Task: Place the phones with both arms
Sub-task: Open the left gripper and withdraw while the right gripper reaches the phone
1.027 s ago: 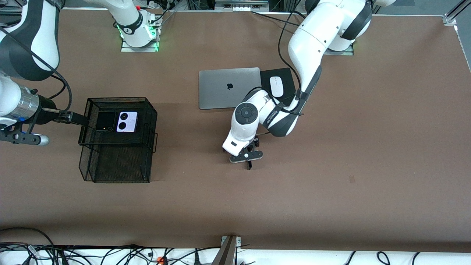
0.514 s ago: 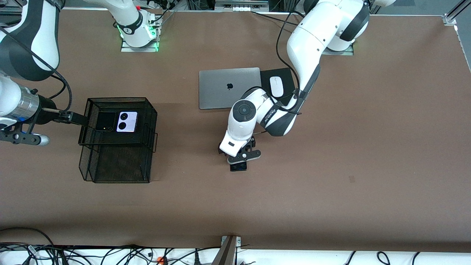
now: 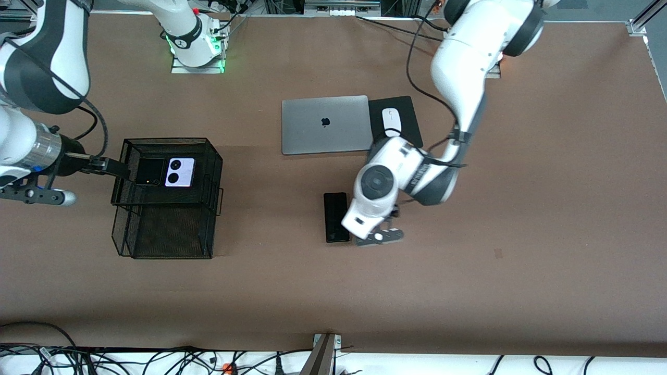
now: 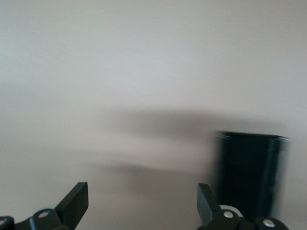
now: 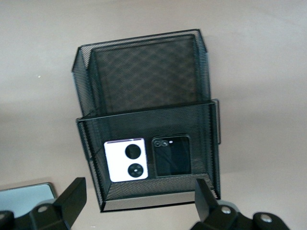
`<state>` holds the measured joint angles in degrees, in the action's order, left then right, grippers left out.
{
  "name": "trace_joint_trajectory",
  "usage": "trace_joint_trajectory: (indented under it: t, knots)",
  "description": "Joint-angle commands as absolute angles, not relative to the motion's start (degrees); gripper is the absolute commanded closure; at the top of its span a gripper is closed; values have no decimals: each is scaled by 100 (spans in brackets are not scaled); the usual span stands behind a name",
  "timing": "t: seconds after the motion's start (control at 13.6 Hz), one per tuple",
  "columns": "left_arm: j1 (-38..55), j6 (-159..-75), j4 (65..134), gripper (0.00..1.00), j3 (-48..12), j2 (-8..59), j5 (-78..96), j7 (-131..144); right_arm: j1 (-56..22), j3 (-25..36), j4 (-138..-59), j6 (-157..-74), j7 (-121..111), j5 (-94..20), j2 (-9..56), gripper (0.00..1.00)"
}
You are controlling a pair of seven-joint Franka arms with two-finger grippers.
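— Rack (image 3: pixel 165 208) of black wire, toward the right arm's end of the worktop (image 3: pixel 521 219): what's in it?
— Black flip phone (image 3: pixel 150 171) and lilac-white phone (image 3: pixel 180 172), side by side on its upper tier. Right hand (image 3: pixel 112 167) well above the rack, released.
— Middle?
— Long black phone (image 3: pixel 336 217) flat, nearer than the laptop (image 3: pixel 325 124). Left hand (image 3: pixel 379 237) beside it, released, holding nothing.
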<state>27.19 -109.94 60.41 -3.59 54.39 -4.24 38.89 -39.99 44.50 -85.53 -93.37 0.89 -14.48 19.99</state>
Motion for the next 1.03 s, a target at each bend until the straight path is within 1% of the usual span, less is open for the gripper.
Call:
trace_joint_trajectory:
  t: [0.0, 0.15, 0.22, 0.37, 0.51, 0.66, 0.95]
  knots:
    - [1963, -10916, 7581, 0, -448, 4336, -474, 2659, -4507, 4439, -8455, -9360, 254, -1468, 2065, 0]
    - [1348, -10916, 8267, 0, -422, 3773, -492, 1588, -4789, 4334, -8018, -9737, 588, -1537, 2467, 0]
    - [1040, -10916, 8549, 0, -404, 3492, -492, 1051, -4773, 4055, -7789, -9799, 632, -1660, 2757, 0]
    - [469, -10916, 8841, 0, -396, 3148, -623, 354, -4799, 3615, -7298, -10088, 1087, -1723, 3381, 0]
    - [107, -10899, 8886, 0, -404, 2963, -747, 211, -4808, 3027, -6822, -10544, 2104, -1731, 3935, 0]
    - [-52, -10706, 8860, 0, -396, 2682, -747, 167, -4799, 2586, -6741, -11141, 2504, -1749, 4261, 0]
    - [-105, -10109, 8842, 0, -439, 1664, -668, -35, -4808, 1873, -6584, -12092, 3084, -1846, 5078, 0]
